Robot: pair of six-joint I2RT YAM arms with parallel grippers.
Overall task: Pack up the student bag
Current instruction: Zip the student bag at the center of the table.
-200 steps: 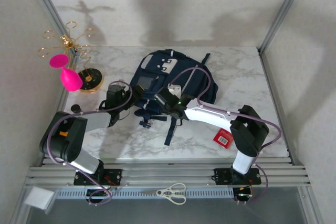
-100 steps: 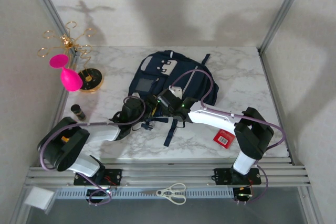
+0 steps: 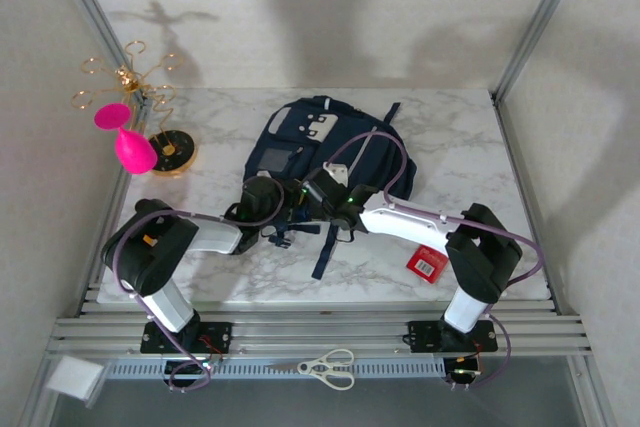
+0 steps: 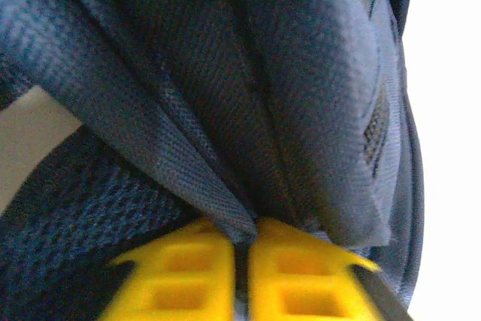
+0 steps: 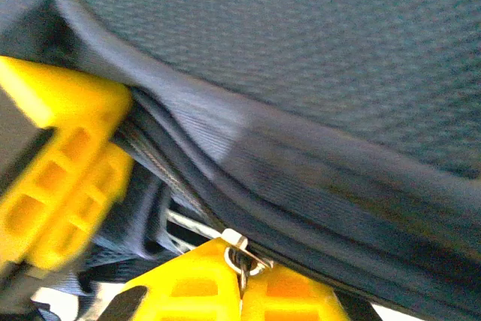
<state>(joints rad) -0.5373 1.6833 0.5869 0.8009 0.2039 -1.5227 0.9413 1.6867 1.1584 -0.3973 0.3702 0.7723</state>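
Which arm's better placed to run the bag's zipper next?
Right. The right tool is shut on the metal zipper pull. The left tool pinches a fabric fold of the student bag, so it likely suits bracing.

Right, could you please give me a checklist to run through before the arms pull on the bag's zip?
1. Left gripper shut on a fold of the student bag: ok.
2. Right gripper shut on the zipper pull, with its ring between the fingertips: ok.
3. Grippers close together but apart: ok.
4. How far the zip is open: cannot tell.
5. Bag lying on the table, away from its edges: ok.
6. Red packet packed: not ok; it lies on the table beside the right arm.
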